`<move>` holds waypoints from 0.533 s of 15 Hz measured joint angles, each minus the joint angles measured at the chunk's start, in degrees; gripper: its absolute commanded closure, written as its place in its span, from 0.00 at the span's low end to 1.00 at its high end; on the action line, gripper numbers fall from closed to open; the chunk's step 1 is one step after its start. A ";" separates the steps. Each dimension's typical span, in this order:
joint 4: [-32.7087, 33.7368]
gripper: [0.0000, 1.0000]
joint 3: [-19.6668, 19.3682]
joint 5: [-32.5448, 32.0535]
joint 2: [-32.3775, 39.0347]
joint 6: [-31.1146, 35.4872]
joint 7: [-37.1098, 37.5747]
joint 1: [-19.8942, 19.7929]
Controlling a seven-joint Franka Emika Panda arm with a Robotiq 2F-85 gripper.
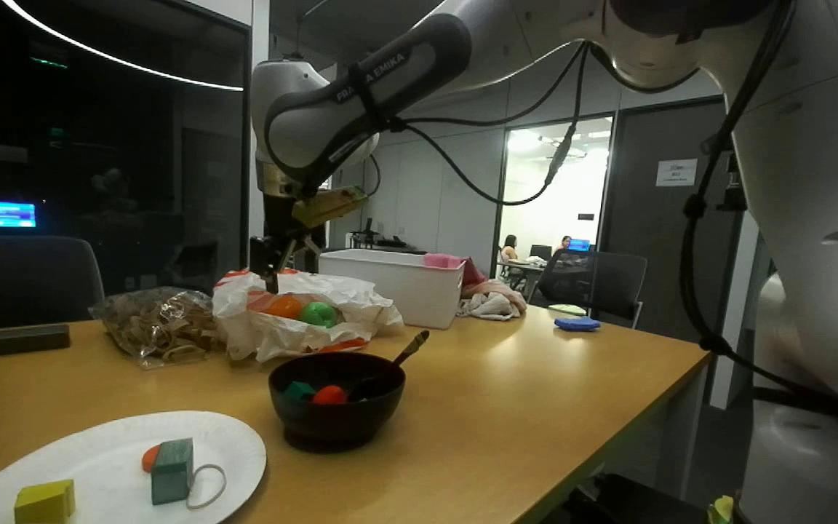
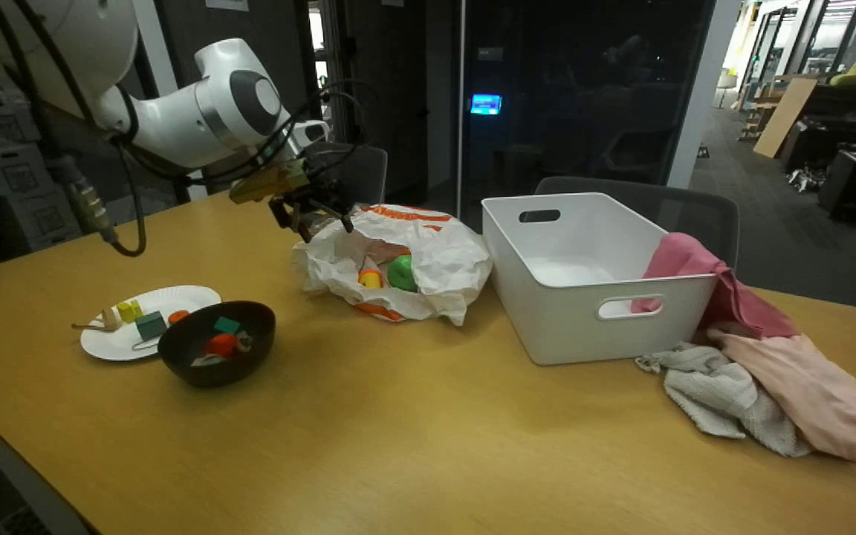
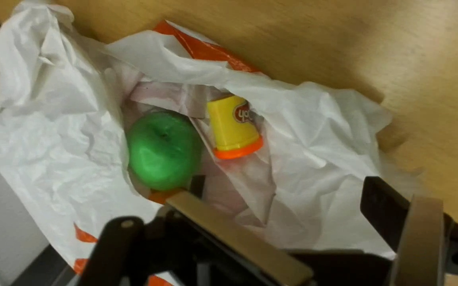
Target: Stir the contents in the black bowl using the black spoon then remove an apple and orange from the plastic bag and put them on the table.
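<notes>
My pincer point(image 2: 326, 231) gapes, empty, by the plastic bag's far-left side. Fruit removal, I judge; next I should shift right, then lower around the green apple point(image 3: 163, 149) inside (likely the orange point(image 1: 284, 307) beside it).

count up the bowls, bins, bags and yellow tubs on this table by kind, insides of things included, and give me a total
Bowls: 1, the black bowl
Bins: 1, the white bin
Bags: 2, the white plastic bag and the clear bag
Yellow tubs: 1, the yellow tub in the white plastic bag
Total: 5
</notes>
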 measured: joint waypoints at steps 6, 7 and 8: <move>5.68 0.00 -3.50 0.13 5.94 -0.07 8.65 0.05; 6.48 0.00 -3.74 0.46 6.82 -0.11 8.90 0.04; 6.94 0.00 -3.74 0.86 7.46 -0.18 8.91 0.11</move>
